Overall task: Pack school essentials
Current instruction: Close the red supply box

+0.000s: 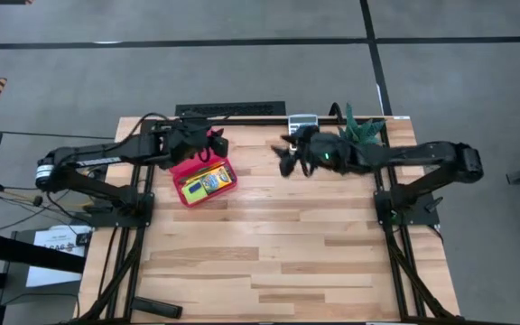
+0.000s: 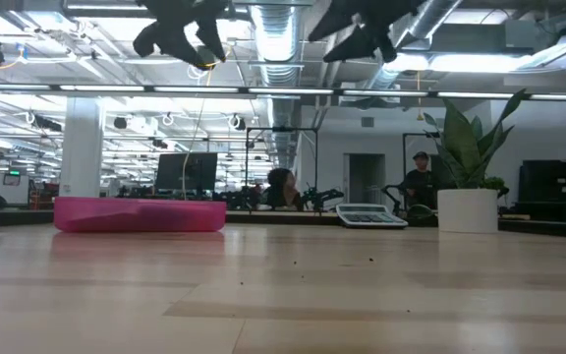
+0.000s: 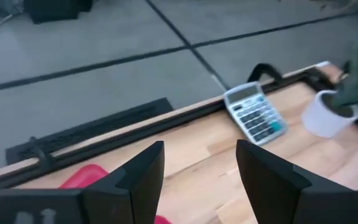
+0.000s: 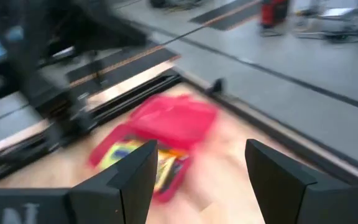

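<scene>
High view: both grippers, left [image 1: 213, 143] and right [image 1: 287, 161], open and empty, left above red case [image 1: 203, 181], right mid-table; lid risks closing on protruding stationery [image 1: 204, 183]

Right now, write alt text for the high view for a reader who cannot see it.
An open red case holding yellow and green stationery lies on a wooden table, just under the left end effector. The right end effector hangs mid-table, with a grey calculator and potted plant at the far edge.
</scene>
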Robot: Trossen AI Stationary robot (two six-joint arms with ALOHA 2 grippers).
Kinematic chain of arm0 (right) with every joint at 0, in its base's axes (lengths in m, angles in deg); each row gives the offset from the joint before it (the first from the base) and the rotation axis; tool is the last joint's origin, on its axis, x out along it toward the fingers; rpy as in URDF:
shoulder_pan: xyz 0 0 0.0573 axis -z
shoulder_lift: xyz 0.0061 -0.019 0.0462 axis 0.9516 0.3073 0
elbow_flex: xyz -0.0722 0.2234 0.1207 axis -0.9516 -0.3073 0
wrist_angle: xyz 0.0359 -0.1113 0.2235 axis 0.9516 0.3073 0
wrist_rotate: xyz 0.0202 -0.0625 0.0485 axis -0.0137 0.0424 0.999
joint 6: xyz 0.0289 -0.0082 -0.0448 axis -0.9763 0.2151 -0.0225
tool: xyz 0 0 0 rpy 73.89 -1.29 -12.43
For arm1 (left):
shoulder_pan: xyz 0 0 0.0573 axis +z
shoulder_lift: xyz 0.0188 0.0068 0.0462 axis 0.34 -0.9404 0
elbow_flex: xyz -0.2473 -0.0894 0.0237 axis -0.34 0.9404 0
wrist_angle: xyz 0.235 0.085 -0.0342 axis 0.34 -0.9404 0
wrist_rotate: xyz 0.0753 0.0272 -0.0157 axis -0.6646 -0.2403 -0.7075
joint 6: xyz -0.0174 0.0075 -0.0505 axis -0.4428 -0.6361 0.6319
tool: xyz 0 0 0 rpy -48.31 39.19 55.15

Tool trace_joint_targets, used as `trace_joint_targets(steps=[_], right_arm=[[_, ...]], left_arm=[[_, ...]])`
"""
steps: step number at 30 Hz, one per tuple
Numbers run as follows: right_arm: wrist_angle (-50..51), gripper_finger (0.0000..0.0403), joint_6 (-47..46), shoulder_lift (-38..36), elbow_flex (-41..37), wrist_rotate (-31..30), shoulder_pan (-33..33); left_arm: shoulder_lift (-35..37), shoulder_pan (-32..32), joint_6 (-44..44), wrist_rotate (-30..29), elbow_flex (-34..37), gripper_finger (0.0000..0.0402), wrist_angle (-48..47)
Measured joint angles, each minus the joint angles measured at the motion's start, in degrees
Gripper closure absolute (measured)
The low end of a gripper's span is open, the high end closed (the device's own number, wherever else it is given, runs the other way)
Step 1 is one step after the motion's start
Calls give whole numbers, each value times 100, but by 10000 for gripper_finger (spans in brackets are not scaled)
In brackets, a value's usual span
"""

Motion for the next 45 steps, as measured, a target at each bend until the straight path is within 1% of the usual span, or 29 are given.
trace_joint_targets(steps=[2,3,4,8,9,11,12,15,20,25,28,30,32,37,41,45], right_arm=[[4,152,13,138,108,123,333],[26,152,53,244,149,330,500],[52,152,76,398,227,651,692],[396,152,-99,1322,740,2532,1277],[560,152,-85,1582,881,2893,1370],[726,152,16,2164,1202,3376,1496],[828,152,98,2417,1344,3504,1533],[988,153,453,3153,1803,3540,1561],[1346,163,855,4116,2695,3562,1415],[1468,171,989,4692,3532,3563,1241],[1474,173,1123,4927,3862,3479,1151],[1646,173,1192,5060,3984,3383,1099],[1598,173,1194,5222,4082,3296,1060],[1764,173,1186,5500,4187,3221,931],[1839,173,1042,5503,4198,3200,880],[2359,173,1016,5500,4197,3192,834]], left_arm=[[-139,58,222,23,0,210,-88],[-224,84,318,36,0,212,-149],[-309,105,413,106,0,213,-187],[-551,265,899,1133,2,214,-240],[-553,308,965,1327,2,214,-254],[-516,339,1056,1492,2,214,-282],[-460,347,1112,1529,2,215,-333],[-152,352,1233,1497,0,215,-453],[342,352,1509,1082,0,215,-981],[726,341,1664,1012,-2,215,-1430],[860,317,1679,1008,-2,215,-1611],[914,309,1679,991,0,215,-1772],[932,286,1679,959,-7,215,-1819],[953,266,1684,993,-2,215,-2126],[953,224,1696,964,0,215,-2231],[953,223,1603,936,0,215,-2282]])
